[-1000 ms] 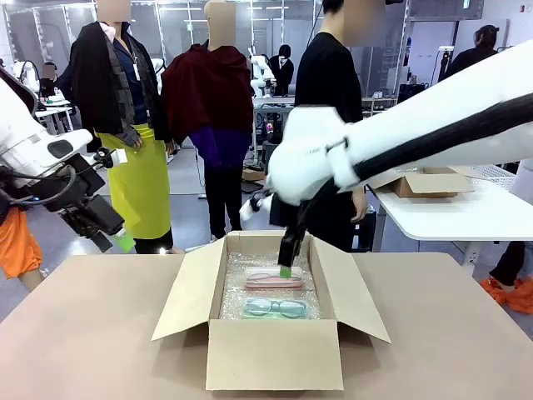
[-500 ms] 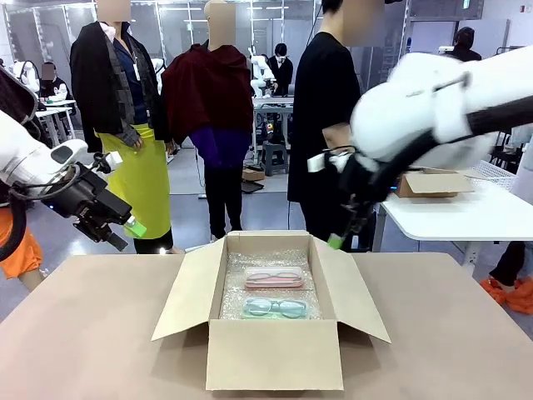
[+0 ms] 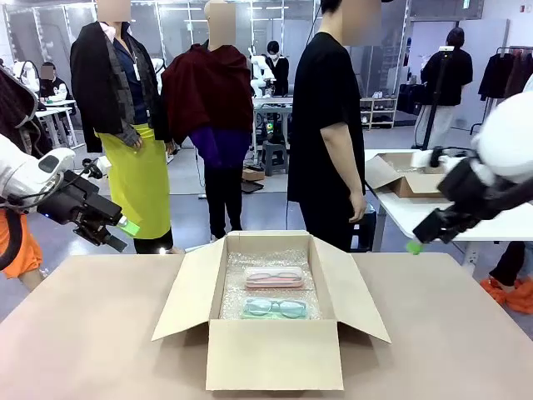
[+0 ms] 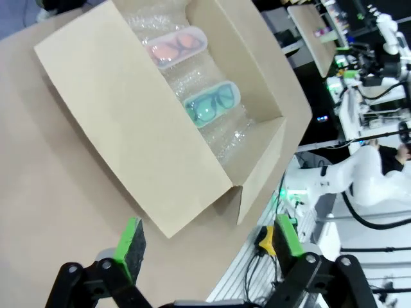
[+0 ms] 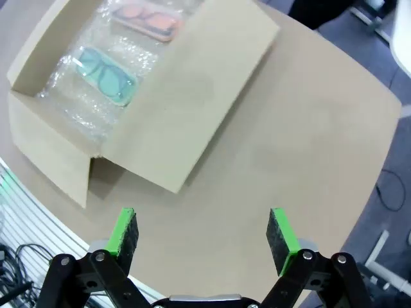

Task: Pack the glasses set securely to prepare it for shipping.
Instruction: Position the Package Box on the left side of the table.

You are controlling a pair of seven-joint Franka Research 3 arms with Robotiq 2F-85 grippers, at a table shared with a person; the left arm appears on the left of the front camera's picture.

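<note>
Left claw and right claw hang released near the counter's far corners while pink case and teal case lie uncovered in the open box mid-counter, so I fear they'd rattle in shipping.

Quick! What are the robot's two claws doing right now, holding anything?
Left gripper: open, holding nothing.
Right gripper: open, holding nothing.
</note>
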